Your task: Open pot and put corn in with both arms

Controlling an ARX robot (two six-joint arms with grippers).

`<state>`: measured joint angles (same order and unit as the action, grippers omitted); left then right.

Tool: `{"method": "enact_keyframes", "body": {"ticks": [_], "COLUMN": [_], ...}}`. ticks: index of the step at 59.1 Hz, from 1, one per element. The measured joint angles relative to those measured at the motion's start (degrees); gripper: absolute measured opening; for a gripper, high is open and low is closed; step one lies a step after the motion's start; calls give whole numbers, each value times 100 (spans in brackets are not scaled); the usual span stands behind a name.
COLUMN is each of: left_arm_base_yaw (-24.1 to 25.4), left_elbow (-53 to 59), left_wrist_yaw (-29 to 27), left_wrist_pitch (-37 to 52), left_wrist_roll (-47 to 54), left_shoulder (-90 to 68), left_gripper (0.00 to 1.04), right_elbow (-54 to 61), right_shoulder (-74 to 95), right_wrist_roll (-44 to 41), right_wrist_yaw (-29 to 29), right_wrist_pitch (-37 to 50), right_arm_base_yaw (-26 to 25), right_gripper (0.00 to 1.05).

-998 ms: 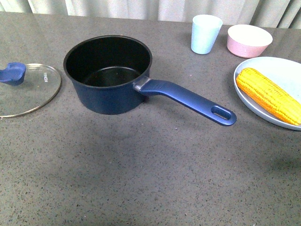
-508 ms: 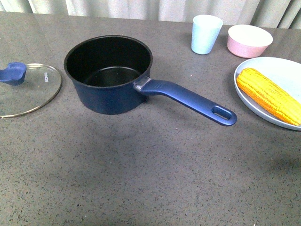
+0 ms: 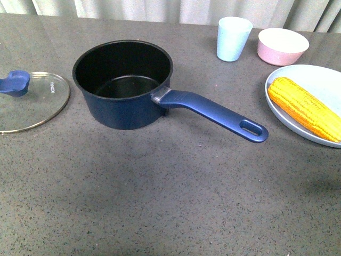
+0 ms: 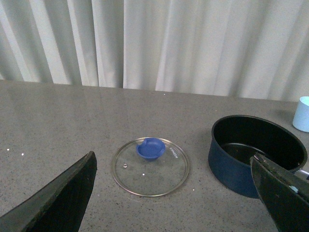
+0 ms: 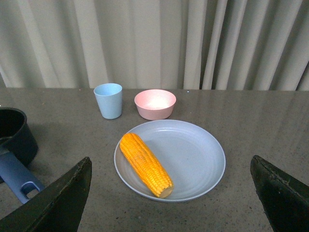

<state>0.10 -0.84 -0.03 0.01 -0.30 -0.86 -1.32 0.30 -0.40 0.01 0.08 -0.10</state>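
Note:
The dark blue pot (image 3: pixel 120 109) stands open left of the table's middle, empty, its long handle (image 3: pixel 213 112) pointing right and toward me. Its glass lid (image 3: pixel 32 101) with the blue knob (image 3: pixel 15 82) lies flat on the table at the far left. The yellow corn (image 3: pixel 303 108) lies on a pale blue plate (image 3: pixel 319 80) at the right. Neither arm shows in the front view. My left gripper (image 4: pixel 173 159) is open and empty, above and before the lid (image 4: pixel 149 174) and the pot (image 4: pixel 231 166). My right gripper (image 5: pixel 171 162) is open and empty, above and before the corn (image 5: pixel 145 163).
A pale blue cup (image 3: pixel 233 38) and a pink bowl (image 3: pixel 282 45) stand at the back right, behind the plate (image 5: pixel 193 154). Pale curtains hang behind the table's far edge. The pot's handle (image 5: pixel 17 179) shows at the edge of the right wrist view.

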Motion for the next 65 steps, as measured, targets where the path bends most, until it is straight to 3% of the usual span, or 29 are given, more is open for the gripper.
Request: {"method": "enact_keyframes", "body": {"ticks": [3, 8, 11, 21, 28, 35, 41, 65], "left_arm_base_yaw": [0, 0, 0, 0, 0, 0, 0, 0], "left_elbow": [0, 0, 0, 0, 0, 0, 0, 0], "left_wrist_yaw": [2, 7, 2, 2, 2, 2, 2, 2], "left_wrist_pitch": [0, 0, 0, 0, 0, 0, 0, 0], "left_wrist_roll": [-2, 0, 0, 0, 0, 0, 0, 0], "left_shoulder": [2, 2, 2, 2, 2, 0, 2, 2], "left_gripper": [96, 96, 96, 96, 96, 96, 96, 96], "right_elbow": [-50, -688, -793, -907, -1318, -1934, -2470, -4417], "right_shoulder": [92, 1220, 1882, 3797, 5471, 7141, 8236, 10299], "right_wrist_roll": [87, 424, 424, -116, -577, -973, -1202, -1749], "right_wrist_yaw": [-118, -898, -1176, -1801, -1902, -1941, -1902, -1786], "right_wrist_pitch": [-157, -1685, -1768, -291, 1113, 2052, 2365, 2026], "right_arm_base_yaw": [-33, -426, -675, -1311, -1458, -1392, -1226, -505], "right_gripper": [96, 96, 96, 96, 96, 96, 96, 96]}}
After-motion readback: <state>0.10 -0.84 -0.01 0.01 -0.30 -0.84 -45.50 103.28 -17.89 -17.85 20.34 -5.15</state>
